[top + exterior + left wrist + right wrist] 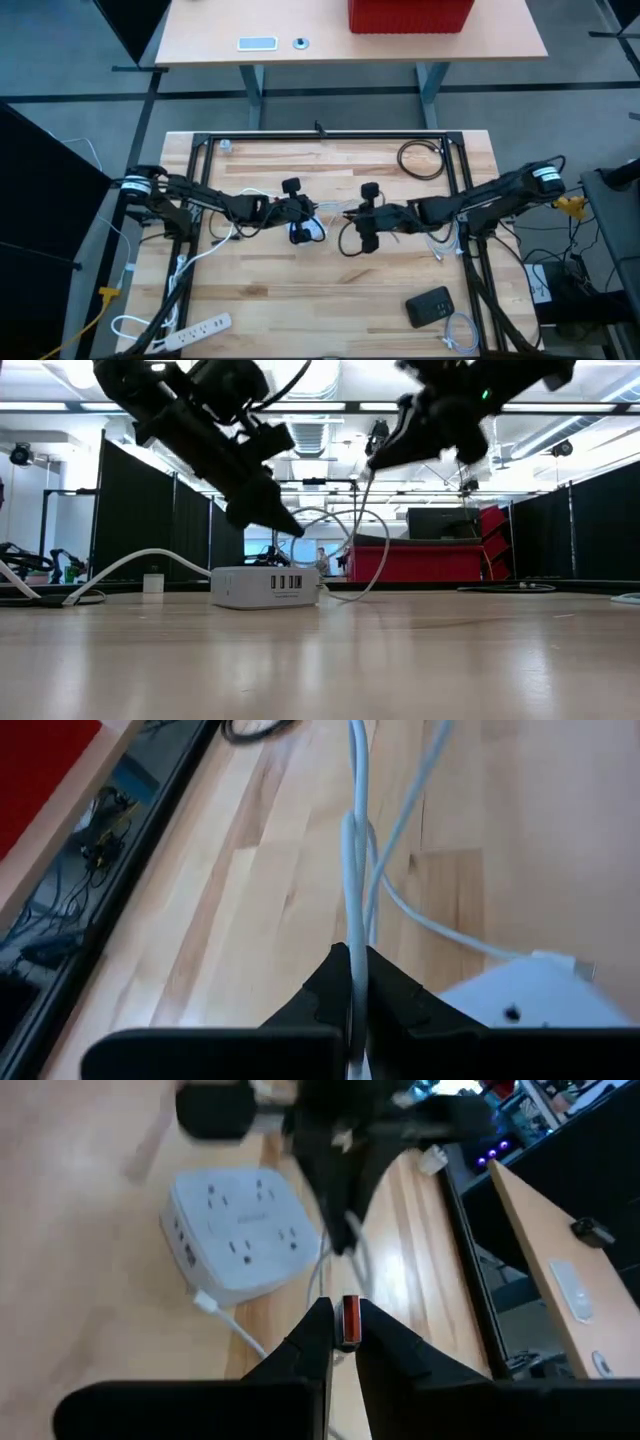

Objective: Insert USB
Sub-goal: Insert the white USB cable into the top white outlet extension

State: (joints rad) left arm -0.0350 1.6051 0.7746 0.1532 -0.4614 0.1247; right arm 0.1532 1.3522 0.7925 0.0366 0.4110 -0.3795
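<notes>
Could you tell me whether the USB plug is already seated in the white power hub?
No: in the right wrist view the right gripper pinches the USB plug in the air, apart from the white power hub.

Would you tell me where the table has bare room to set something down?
Free: the near middle, between the power strip and the black box, and the far strip between the frame and the arms, left of the cable coil. Crowded: the centre, where both pincers, the hub and loose cables meet.
</notes>
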